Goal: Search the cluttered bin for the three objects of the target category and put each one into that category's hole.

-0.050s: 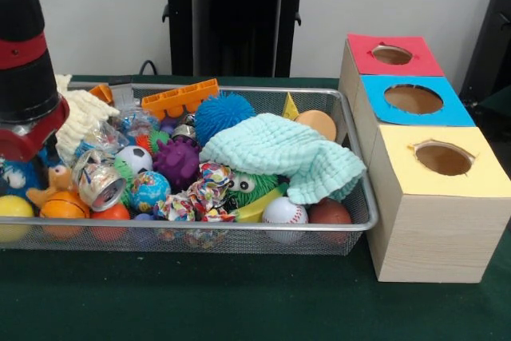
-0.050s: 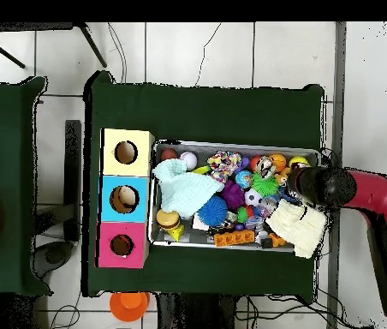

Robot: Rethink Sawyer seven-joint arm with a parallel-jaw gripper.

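A wire mesh bin is heaped with toys. Among them are a baseball, a soccer ball, a basketball, a globe ball, a blue spiky ball and a purple spiky ball. A mint cloth covers the bin's end by the boxes. Beside the bin stand a red box, a blue box and a yellow box, each with a round hole on top. My gripper hangs low over the bin's opposite end, its tip hidden.
A cream cloth and a silver can lie near the arm. An orange block toy rests against the bin's far rim. An orange bowl sits off the table.
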